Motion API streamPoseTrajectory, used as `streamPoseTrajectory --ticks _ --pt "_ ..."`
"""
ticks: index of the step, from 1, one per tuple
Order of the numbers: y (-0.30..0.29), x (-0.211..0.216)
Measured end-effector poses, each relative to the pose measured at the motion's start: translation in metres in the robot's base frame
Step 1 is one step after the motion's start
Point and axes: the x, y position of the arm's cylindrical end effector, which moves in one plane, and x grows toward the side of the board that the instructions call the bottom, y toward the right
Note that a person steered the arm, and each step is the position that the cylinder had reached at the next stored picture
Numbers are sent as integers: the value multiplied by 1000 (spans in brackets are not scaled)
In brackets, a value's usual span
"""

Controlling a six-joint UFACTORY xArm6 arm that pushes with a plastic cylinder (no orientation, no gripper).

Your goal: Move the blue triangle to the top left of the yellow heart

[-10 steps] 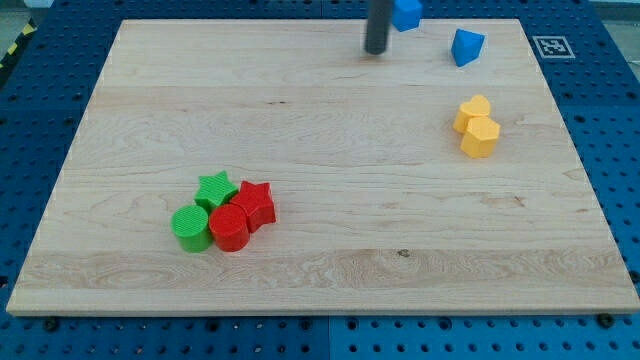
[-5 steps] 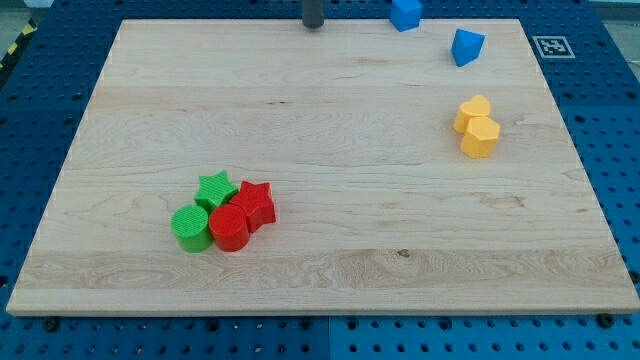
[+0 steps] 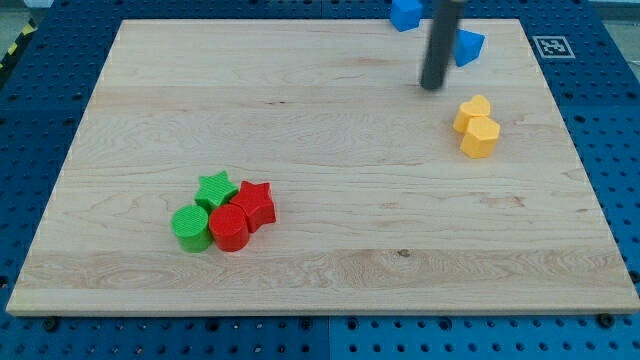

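Observation:
The blue triangle (image 3: 469, 46) lies near the view's top right, partly hidden on its left side by my rod. The yellow heart (image 3: 472, 110) sits below it, touching a yellow hexagon block (image 3: 480, 137). My tip (image 3: 432, 86) rests on the board just left of and below the blue triangle, up and to the left of the yellow heart. I cannot tell if the rod touches the triangle.
Another blue block (image 3: 405, 13) sits at the board's top edge, left of the rod. A cluster at lower left holds a green star (image 3: 215, 189), a green cylinder (image 3: 190, 227), a red star (image 3: 255, 204) and a red cylinder (image 3: 229, 227). The wooden board (image 3: 320, 270) lies on a blue pegboard.
My rod swung from the top edge left of the blue blocks down and to the right, ending beside the blue triangle. No block has visibly moved.

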Motion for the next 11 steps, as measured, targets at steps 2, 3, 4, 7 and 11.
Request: streamPoseTrajectory --ticks 2,3,4,7,11 --pt "7 33" --pt "-4 29" --pt "-43 -7" --pt "-32 -158" --pt "18 -166"
